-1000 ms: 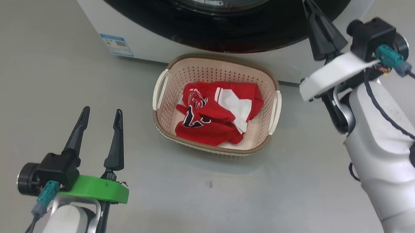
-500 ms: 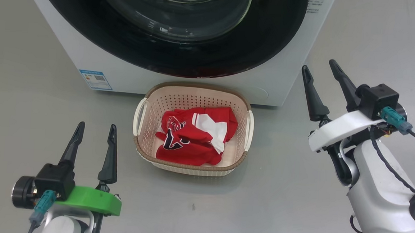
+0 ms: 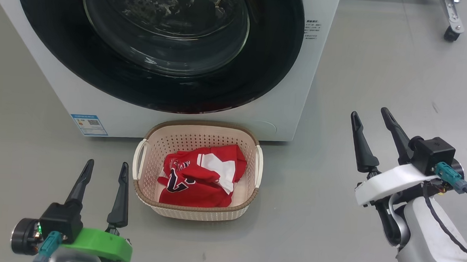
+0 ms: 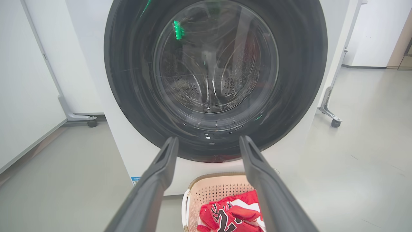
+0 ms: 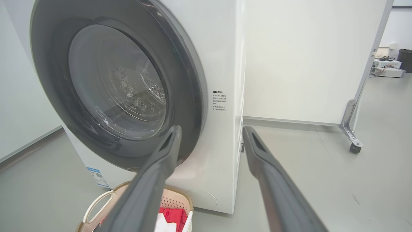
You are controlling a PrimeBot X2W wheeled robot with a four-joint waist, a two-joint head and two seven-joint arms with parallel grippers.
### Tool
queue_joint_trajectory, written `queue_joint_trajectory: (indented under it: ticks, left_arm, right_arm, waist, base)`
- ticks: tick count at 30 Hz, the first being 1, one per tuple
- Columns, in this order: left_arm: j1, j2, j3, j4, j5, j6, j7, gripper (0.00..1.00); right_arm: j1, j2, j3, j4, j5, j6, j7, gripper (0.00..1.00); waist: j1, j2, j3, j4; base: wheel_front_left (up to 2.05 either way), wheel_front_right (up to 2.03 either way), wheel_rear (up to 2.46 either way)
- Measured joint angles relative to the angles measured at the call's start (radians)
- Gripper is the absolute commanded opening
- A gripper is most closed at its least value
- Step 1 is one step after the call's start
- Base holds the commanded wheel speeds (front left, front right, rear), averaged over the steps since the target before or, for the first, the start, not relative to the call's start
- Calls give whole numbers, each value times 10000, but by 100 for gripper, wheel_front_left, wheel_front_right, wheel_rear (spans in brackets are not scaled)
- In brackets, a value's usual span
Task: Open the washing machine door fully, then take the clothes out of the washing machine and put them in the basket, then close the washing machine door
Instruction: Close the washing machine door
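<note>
With left gripper (image 3: 108, 164) at lower left and right gripper (image 3: 369, 111) at right of the head view both spread wide and empty, clear of the basket (image 3: 196, 214) at lower centre holding the crumpled clothes (image 3: 198, 181), just below the closed washing machine door (image 3: 269, 68) on the washing machine (image 3: 291, 110).

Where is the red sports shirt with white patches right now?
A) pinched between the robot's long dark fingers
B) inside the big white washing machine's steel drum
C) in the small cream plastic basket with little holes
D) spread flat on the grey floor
C: the red jersey with white panels lies crumpled inside the small cream perforated plastic basket, which stands on the floor right in front of the big white washing machine.
</note>
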Motion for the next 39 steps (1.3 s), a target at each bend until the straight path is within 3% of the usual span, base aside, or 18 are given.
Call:
queue_joint_trajectory:
  ticks: [15, 39]
  left_arm:
    - [408, 38, 25, -23, 0, 2, 0, 100]
    - [921, 67, 36, -378, 0, 52, 46, 100]
  right_arm:
    - [1780, -155, -303, -867, -123, -422, 0, 100]
    - [3314, -136, -314, -1992, -138, -713, 2, 100]
  waist:
    - [0, 0, -642, -471]
    - [0, 0, -1098, -583]
  base:
    - [0, 0, 0]
    - [0, 0, 0]
